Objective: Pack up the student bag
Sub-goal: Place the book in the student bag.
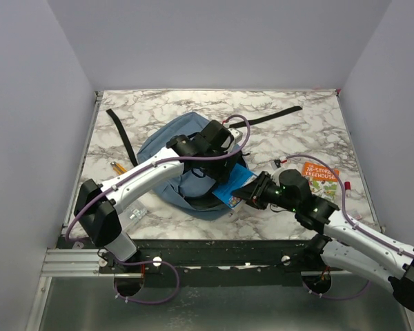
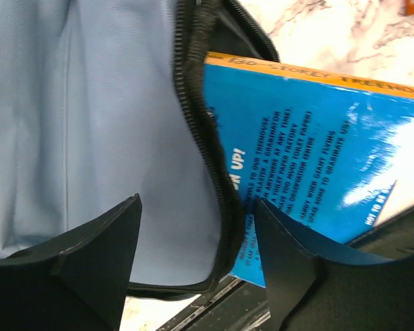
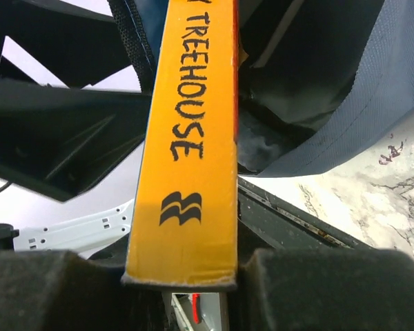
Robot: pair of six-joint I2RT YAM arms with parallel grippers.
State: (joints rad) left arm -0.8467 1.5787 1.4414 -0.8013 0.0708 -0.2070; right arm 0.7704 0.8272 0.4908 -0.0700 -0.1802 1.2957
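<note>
The student bag [image 1: 167,148], dusty blue with black zip trim, lies in the middle of the marble table. My right gripper [image 1: 252,191] is shut on a blue book [image 1: 236,185] with an orange spine [image 3: 193,138] marked TREEHOUSE, its far end at the bag's opening. In the right wrist view the pads [image 3: 297,289] squeeze the spine's near end. My left gripper [image 2: 196,203] hangs open over the bag's zip edge [image 2: 207,138], which runs between the fingers with light fabric [image 2: 76,124] on the left and the book's back cover [image 2: 317,152] on the right.
A second orange Treehouse book [image 1: 319,178] lies flat at the right of the table. A pencil [image 1: 117,167] and a small pale item [image 1: 136,214] lie left of the bag. Black straps [image 1: 121,134] trail out at the back. The table's black front rail [image 3: 297,221] runs close under the book.
</note>
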